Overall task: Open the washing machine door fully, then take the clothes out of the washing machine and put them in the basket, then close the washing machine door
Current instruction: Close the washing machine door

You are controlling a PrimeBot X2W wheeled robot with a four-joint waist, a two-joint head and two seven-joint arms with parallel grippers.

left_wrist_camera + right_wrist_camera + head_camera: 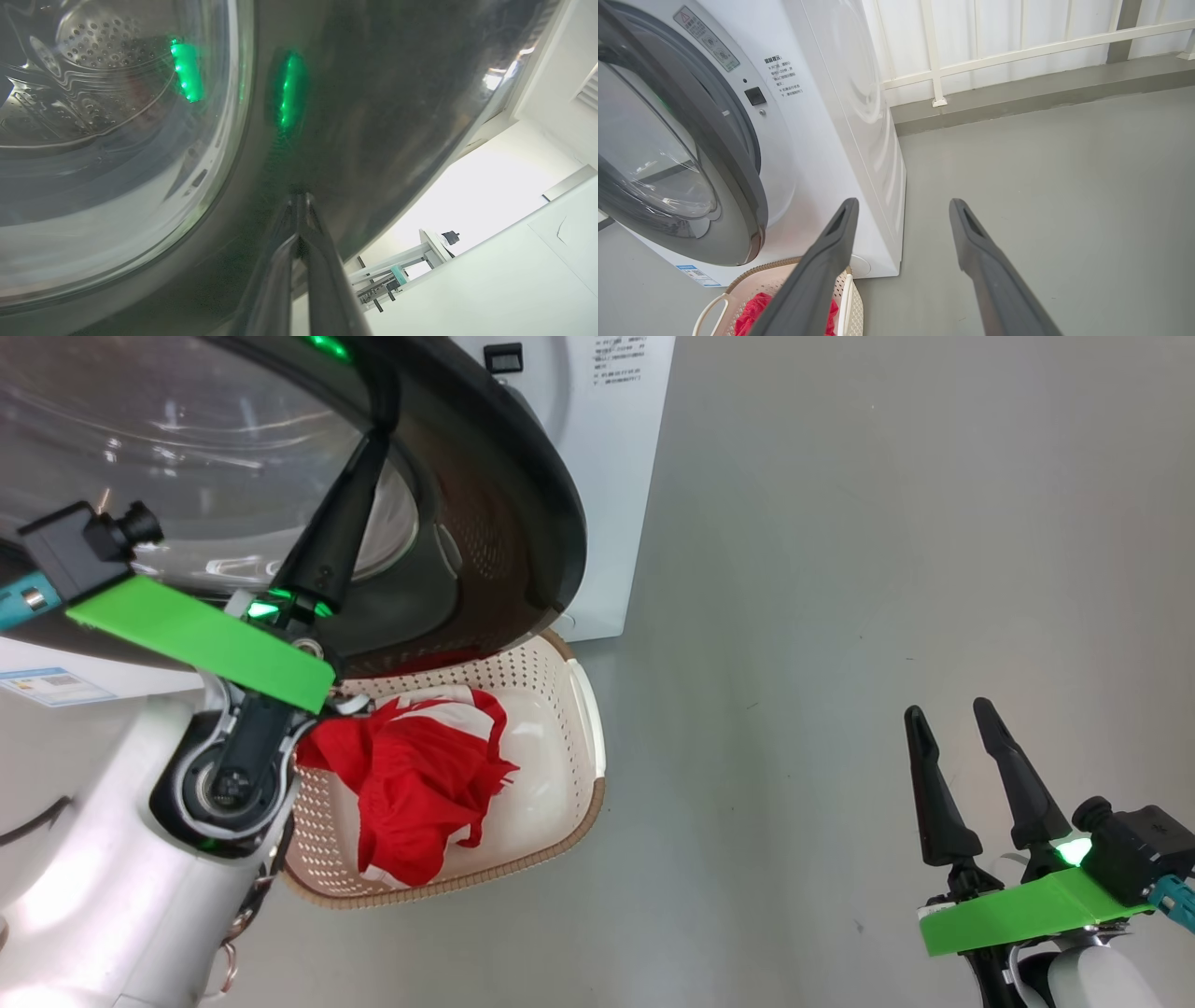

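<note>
Head view: red clothes [415, 784] lie in cream basket [560, 775].

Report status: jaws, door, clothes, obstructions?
Left gripper jaws shut, tips on washing machine door rim, door ajar. Right gripper jaws open, empty. Clothes in basket. Basket below door; nothing seen blocking.

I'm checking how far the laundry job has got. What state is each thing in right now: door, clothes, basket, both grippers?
washing machine door: partly open, swung out above the basket.
clothes: heaped inside the basket.
basket: upright on the floor, holding the clothes.
left gripper: shut, empty, fingertips against the door's black rim.
right gripper: open, empty, over bare floor.
</note>
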